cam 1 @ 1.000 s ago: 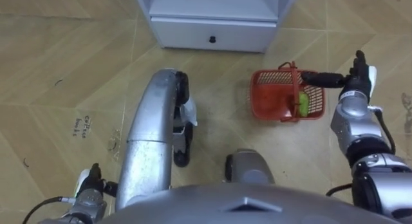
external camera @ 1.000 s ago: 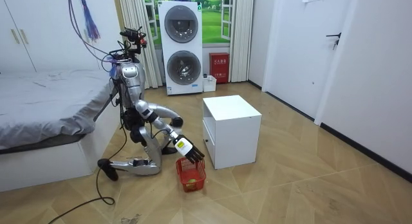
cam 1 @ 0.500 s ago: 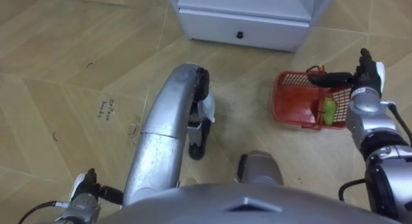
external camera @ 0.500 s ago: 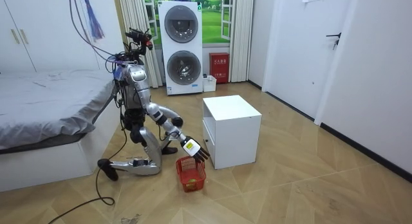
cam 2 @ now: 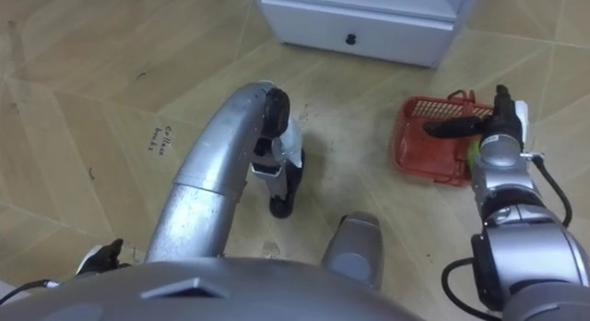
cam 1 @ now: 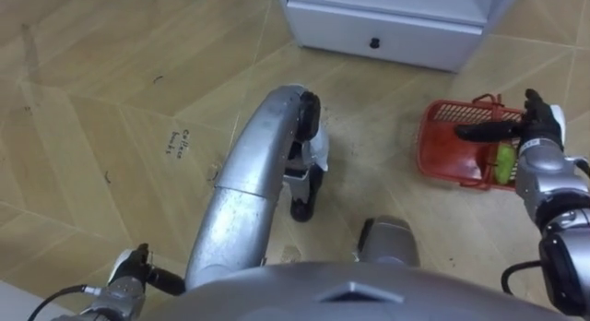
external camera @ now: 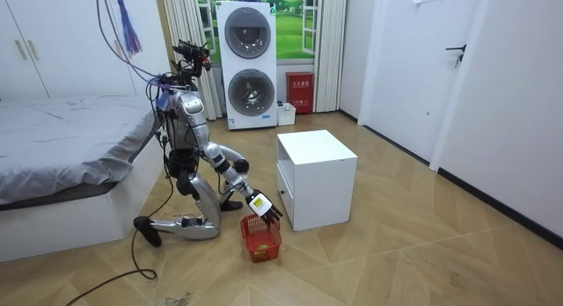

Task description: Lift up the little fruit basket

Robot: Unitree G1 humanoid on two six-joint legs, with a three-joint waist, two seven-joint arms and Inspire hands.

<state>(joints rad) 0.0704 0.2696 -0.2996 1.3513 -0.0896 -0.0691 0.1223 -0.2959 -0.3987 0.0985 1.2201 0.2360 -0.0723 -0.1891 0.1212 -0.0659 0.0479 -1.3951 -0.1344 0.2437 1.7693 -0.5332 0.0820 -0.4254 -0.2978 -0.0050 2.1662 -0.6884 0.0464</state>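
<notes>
Right robot hand [cam 1: 539, 129], left eye view: fingers straight and apart, stretched over the right rim of the red fruit basket [cam 1: 447, 153] standing on the floor [cam 1: 111, 90], clamped on nothing. Left robot hand [cam 1: 129, 268] at lower left, open. Room view: right robot hand just above the basket, beside the white cabinet [external camera: 317, 178].

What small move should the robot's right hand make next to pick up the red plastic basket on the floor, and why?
Probably lower the right hand a little and curl its fingers round the basket's handle. The hand hovers open, fingers straight, just above the red plastic basket, which sits on the floor with a green fruit inside. Nothing is gripped yet.
</notes>
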